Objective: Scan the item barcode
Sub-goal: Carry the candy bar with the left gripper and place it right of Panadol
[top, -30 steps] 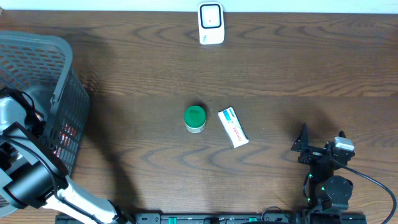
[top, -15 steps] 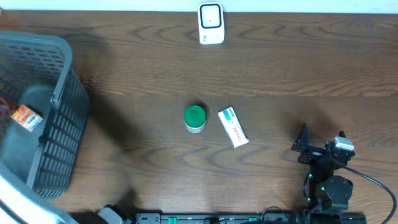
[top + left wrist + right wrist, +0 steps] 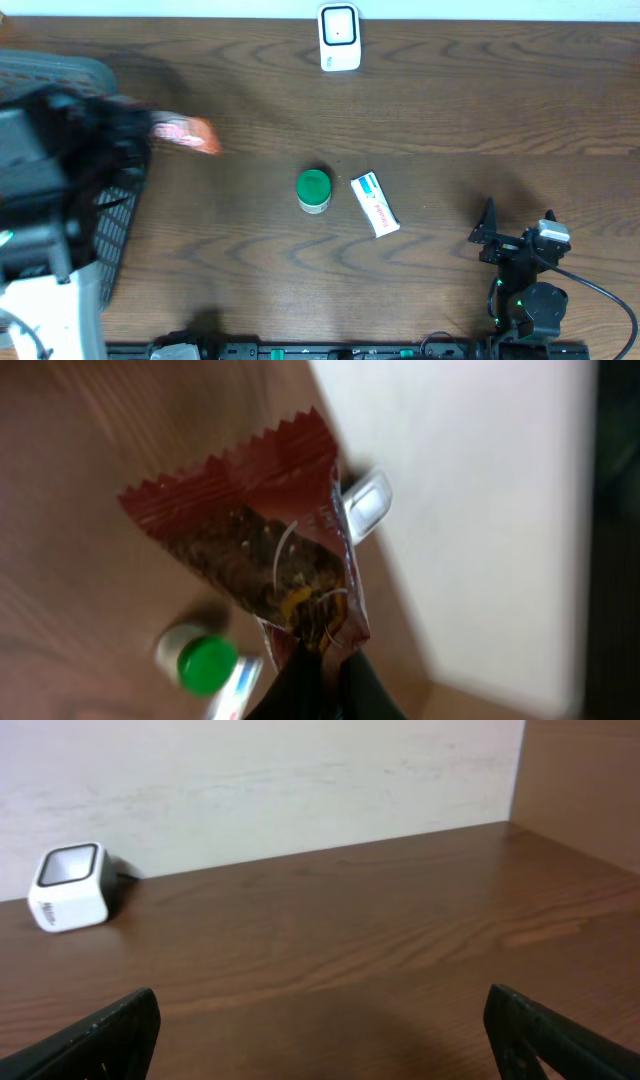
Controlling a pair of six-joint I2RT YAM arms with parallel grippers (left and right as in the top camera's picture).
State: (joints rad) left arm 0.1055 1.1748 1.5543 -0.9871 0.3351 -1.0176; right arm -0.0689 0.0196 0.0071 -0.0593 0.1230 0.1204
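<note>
Jaws of the left gripper (image 3: 312, 665) are pinching a red packet (image 3: 265, 545) by one end, holding it above the worktop (image 3: 450, 120), short of the scanner (image 3: 339, 38); light, crinkly, likely flopping. Right gripper (image 3: 320, 1025) jaws are gaping empty.

left arm (image 3: 40, 200): swung up out of basket (image 3: 118, 225) | red snack packet (image 3: 185, 133): lifted from basket, now over table (image 3: 450, 120) | left gripper (image 3: 320, 660): pinching packet's edge

Left arm (image 3: 50, 130) showing as dark smear overhead, hiding most of basket (image 3: 85, 68). Snack packet (image 3: 183, 134) blurring, print unreadable. Left gripper (image 3: 322, 682) running off bottom edge of wrist view. Packet covering part of scanner (image 3: 368, 503). White box (image 3: 235, 690) getting cropped there. Right gripper (image 3: 322, 1010) showing only finger ends at bottom corners.
</note>
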